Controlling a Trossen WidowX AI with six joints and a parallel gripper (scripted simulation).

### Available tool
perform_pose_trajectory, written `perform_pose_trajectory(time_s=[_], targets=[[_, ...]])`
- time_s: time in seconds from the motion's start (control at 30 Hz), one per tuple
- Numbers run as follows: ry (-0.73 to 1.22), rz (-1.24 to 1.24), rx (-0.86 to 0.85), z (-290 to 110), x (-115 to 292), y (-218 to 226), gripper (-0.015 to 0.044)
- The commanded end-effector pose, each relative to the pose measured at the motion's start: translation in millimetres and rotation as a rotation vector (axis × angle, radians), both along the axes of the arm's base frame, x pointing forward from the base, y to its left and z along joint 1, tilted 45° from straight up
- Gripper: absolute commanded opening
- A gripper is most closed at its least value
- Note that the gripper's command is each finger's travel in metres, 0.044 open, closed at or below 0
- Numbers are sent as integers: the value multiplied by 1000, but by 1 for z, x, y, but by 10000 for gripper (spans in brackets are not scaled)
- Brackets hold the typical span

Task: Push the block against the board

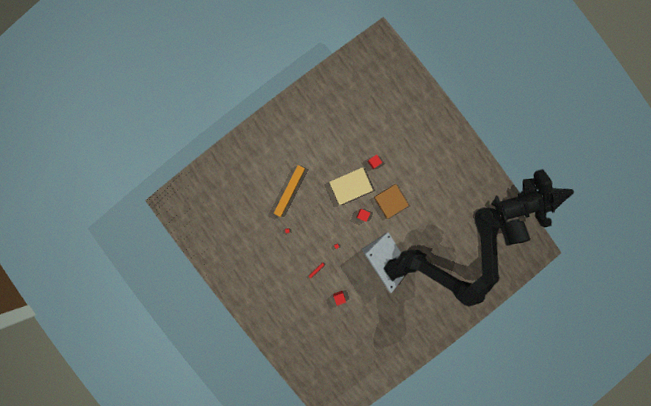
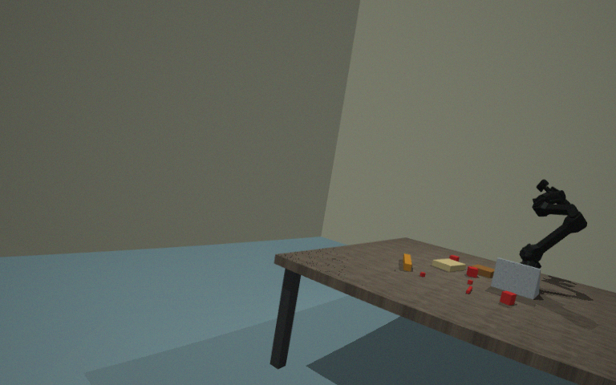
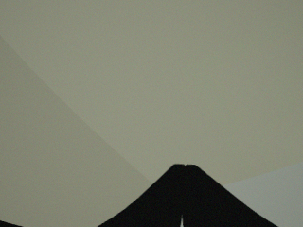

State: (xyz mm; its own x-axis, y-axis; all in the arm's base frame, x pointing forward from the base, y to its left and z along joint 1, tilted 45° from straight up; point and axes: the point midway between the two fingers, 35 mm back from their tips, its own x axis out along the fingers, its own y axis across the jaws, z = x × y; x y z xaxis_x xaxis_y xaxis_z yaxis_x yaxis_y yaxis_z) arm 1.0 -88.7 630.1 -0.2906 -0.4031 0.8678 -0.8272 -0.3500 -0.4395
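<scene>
Brown wood made up the table (image 1: pixel 271 320), with blue floor all around it. The gripper (image 1: pixel 569 193) was pressed tight together and held nothing. It hung up high, past the table's edge, and pointed away from the things on the table.

The square block (image 1: pixel 392 200) was brown and lay flat near the middle. The board (image 1: pixel 289 190), long and orange, lay well apart from it. A cream slab (image 1: pixel 351 185) sat between them, and a small red cube (image 1: pixel 363 215) sat just beside the block.

I think the arm first had to swing round and come down low. Shut fingers make a good pusher, so they should stay shut. The tip should land behind the block, on the side away from the board. It should then push slow and flat, steering past the slab and the cube.

From the top view you could see where each thing lay. Only the side view showed how high the gripper (image 2: pixel 542 184) was above the table. In the wrist view there were only the shut fingers and a plain wall, with no table at all.
</scene>
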Motion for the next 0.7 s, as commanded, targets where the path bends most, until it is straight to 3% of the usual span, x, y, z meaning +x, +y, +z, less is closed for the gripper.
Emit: perform_pose_trajectory(time_s=[0.0, 0.67], targets=[[103, -48, 75, 0, 24, -15, 0], [614, -265, 307, -23, 130, -68, 0]])
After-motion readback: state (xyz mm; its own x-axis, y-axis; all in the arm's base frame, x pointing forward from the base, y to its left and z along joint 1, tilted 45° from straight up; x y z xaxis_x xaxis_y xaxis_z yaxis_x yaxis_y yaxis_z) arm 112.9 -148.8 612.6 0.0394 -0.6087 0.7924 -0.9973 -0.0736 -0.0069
